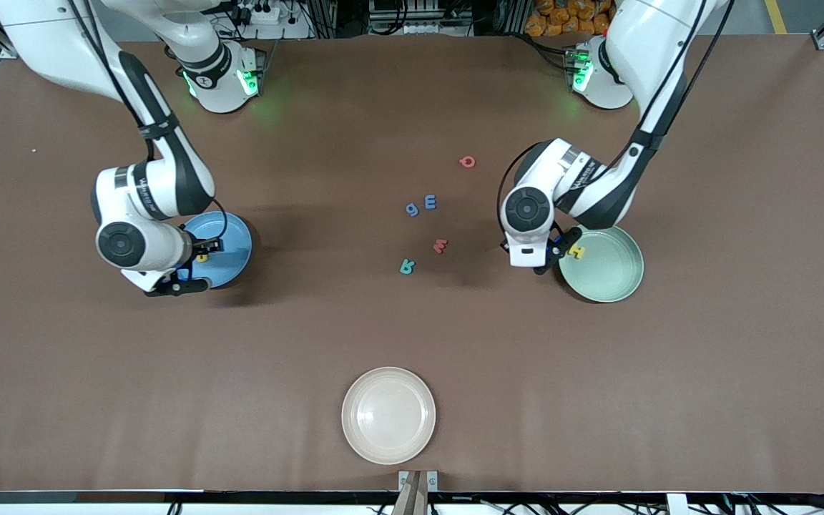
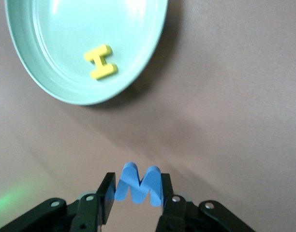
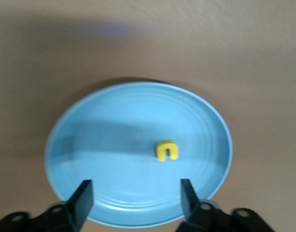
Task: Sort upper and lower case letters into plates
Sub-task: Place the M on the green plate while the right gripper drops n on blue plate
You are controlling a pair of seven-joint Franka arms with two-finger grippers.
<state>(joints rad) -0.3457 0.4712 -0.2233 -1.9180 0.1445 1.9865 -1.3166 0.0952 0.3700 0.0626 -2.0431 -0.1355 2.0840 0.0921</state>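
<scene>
Beside the pale mint green plastic plate (image 2: 51, 72) holding a yellow H (image 2: 100, 62), the left gripper (image 2: 136, 198) is clamping a small blue foam M (image 2: 137, 186), seemingly light and stiff, by its outer legs, while the right gripper (image 3: 136, 198) is hanging spread over the bright blue plate (image 3: 90, 145).

Robot lab (two arm bases (image 1: 222, 82) bolted to table (image 1: 412, 343)).

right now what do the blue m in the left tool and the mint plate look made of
Blue M: probably foam or soft plastic, matte; thick flat cut-out with no glare. Mint plate: likely hard plastic, smooth and slightly glossy, with soft highlights on its moulded rim.
</scene>
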